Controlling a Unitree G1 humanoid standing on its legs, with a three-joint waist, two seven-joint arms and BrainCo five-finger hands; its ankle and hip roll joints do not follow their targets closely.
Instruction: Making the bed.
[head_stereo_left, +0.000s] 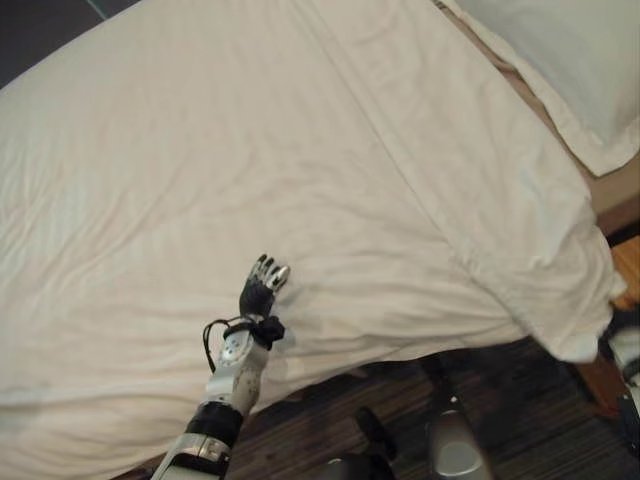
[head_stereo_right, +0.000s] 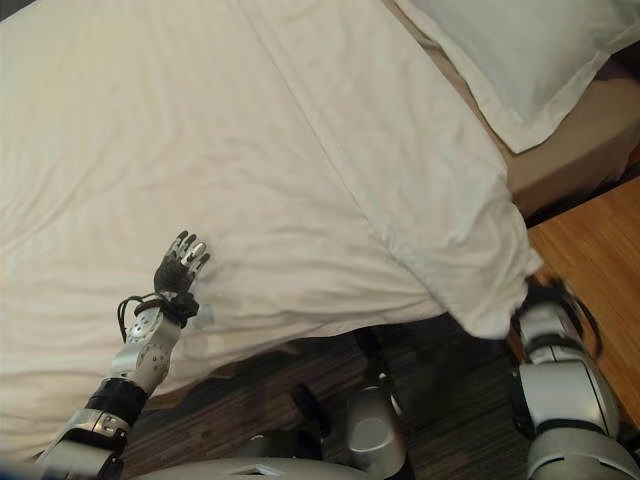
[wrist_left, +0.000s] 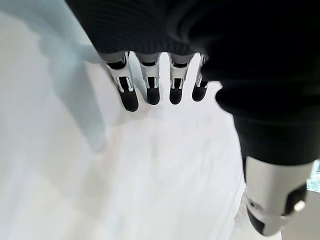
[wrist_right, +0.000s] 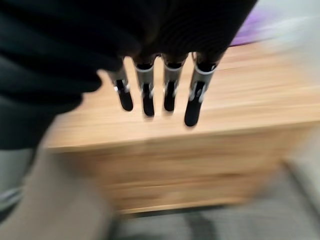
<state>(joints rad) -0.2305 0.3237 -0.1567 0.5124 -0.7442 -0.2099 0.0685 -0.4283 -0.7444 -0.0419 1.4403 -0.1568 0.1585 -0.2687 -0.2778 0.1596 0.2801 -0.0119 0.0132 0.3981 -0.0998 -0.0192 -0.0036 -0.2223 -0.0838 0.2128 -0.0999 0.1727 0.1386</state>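
Note:
A white duvet (head_stereo_left: 250, 150) covers the bed, lightly wrinkled, with a folded-over band (head_stereo_left: 440, 140) running toward the head end. Its near corner (head_stereo_right: 490, 300) hangs over the bed's side. My left hand (head_stereo_left: 262, 285) hovers above the duvet close to the near edge, open; its straight fingers (wrist_left: 129, 90) are over the white cloth. Beside the hanging corner, at the bed's side, is my right hand (head_stereo_right: 545, 298). In its wrist view its fingers (wrist_right: 194, 100) are straight, hold nothing, and face a wooden cabinet (wrist_right: 190, 165).
A white pillow (head_stereo_right: 520, 50) lies at the head end on the tan mattress (head_stereo_right: 570, 140). A wooden cabinet top shows right of the bed, and dark carpet (head_stereo_right: 450, 400) runs along its near side.

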